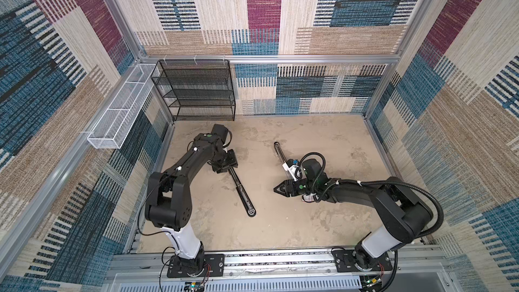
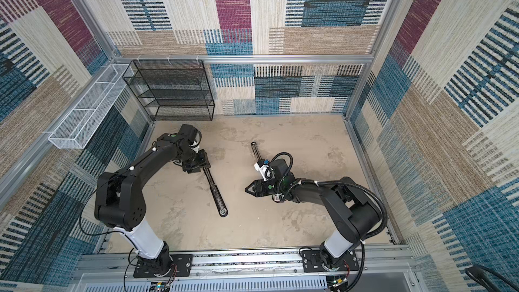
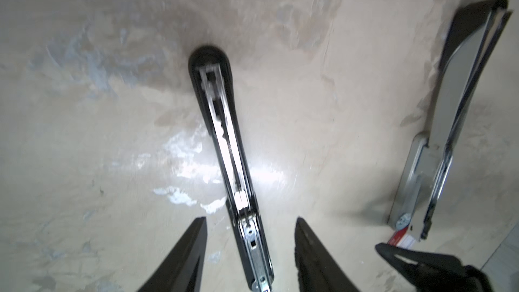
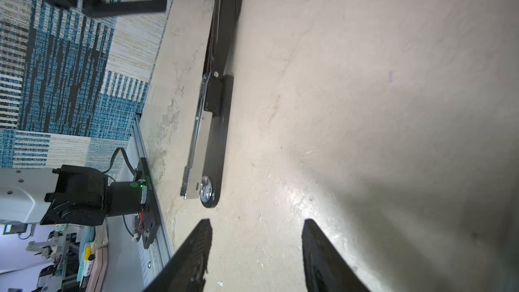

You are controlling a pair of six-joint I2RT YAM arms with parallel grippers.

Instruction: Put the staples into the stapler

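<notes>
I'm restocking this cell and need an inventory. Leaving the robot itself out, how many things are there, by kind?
Long black staplers: 2
Staple box, white with a red mark, mostly hidden by the right arm: 1
Black mesh shelf rack: 1
White mesh basket: 1
Total: 5

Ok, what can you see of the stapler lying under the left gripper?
The stapler is long, slim and black, opened out flat on the beige table, hinged midway, with a shiny metal channel facing up. It lies diagonally, left of centre, rounded end nearer the front. The open left gripper straddles its far part, gaps showing on both sides.
</notes>
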